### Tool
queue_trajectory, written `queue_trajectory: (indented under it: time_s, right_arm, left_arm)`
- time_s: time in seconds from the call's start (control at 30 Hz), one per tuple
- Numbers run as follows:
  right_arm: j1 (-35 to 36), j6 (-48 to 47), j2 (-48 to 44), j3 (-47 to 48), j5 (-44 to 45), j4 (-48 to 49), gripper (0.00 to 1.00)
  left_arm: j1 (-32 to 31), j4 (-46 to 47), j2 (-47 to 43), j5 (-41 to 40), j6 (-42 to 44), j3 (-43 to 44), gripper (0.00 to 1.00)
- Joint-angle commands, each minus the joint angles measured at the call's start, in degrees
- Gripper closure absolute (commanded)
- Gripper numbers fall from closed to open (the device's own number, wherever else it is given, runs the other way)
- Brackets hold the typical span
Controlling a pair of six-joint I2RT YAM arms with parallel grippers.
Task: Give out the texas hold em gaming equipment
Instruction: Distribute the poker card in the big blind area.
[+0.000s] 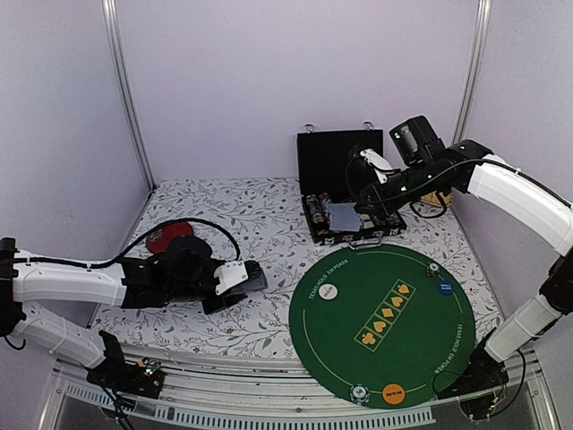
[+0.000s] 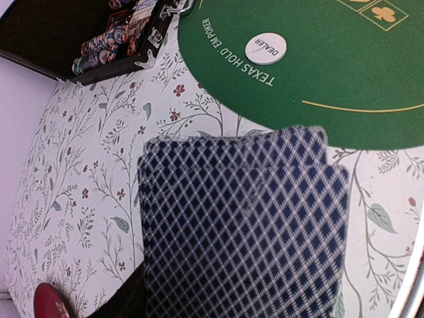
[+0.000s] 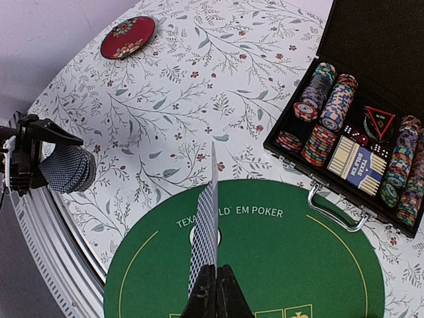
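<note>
Right wrist view: one card pinched on edge over the felt

I'm looking down my right tool [image 3: 216,278], fingers pressed together on a single card [image 3: 207,225] that stands edge-up above the green felt mat [image 3: 265,265]. My left tool [image 1: 235,285] clamps the rest of the deck [image 2: 245,225] out over the counter [image 1: 233,215], near the mat's left rim. To deal this well, I'd tip the card flat and low before letting go, back up, at a player's spot clear of the dealer disc [image 2: 265,48] (a release from edge-on could flip it). Chips [image 3: 321,142] sit in the open case [image 3: 384,40]. Floral cloth covers the counter, and pale lilac walls close it in.
</note>
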Motion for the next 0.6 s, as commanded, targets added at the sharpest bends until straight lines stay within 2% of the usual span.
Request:
queue_trajectory:
  time_s: [0.0,0.33,0.57]
  right_arm:
    - [-0.4,-1.2,-1.6,-0.1,0.8,-1.2,0.98]
    - [-0.4,-1.9,-1.7,-0.4,1.9,-2.6,0.98]
    - [-0.4,-4.3,-2.6,-0.7,5.7,-3.8,0.98]
  left_arm:
    - [-0.6,0.9,-0.8,0.1,0.1,1.1,0.48]
    - [-0.7,0.9,-0.7,0.1,0.2,1.1,0.48]
    - [-0.7,0.8,-0.6,0.1,0.2,1.1,0.48]
